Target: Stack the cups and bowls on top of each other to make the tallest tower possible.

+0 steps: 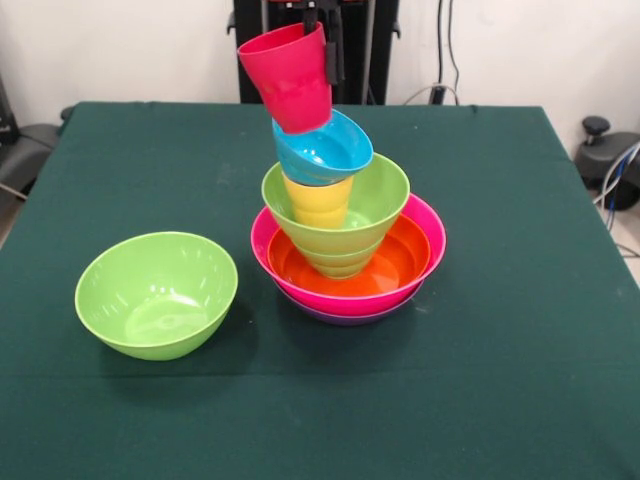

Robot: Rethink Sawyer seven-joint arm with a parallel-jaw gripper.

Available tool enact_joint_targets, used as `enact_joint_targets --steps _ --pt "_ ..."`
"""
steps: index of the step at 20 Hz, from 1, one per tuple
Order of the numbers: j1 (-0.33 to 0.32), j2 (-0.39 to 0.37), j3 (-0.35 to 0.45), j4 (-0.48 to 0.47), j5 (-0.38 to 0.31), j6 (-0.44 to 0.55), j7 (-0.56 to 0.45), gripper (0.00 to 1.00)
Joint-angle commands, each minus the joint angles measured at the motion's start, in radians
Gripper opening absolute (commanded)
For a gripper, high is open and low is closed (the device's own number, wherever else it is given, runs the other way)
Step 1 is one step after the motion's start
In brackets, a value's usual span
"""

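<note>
The tower stands mid-table: a purple bowl (352, 316) at the bottom, then a pink bowl (432, 240), an orange bowl (402, 262) and a lime green bowl (388, 192) nested inside. A yellow cup (318, 204) sits in the green bowl. A sky blue bowl (330, 150) rests tilted on the yellow cup. Above it a red cup (290, 80) leans to the left, its base touching the blue bowl. My gripper (322, 45) comes down from the top edge and is shut on the red cup's right rim wall. Another lime green bowl (155, 292) sits alone, upright, to the tower's left.
The dark green tablecloth (520, 380) covers the whole table. Beyond the right edge there is a black stand with cables (612, 160). A dark object (20, 140) sits off the table's left far corner.
</note>
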Motion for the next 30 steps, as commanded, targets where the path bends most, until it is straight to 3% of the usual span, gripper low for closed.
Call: enact_joint_targets --steps 1,13,30 --pt "0.046 -0.027 -0.045 0.073 -0.043 0.019 0.002 0.0" --pt "0.022 -0.023 -0.039 0.108 -0.055 -0.023 -0.014 0.0" --pt "0.043 0.004 -0.069 0.115 -0.096 -0.07 0.001 0.0"
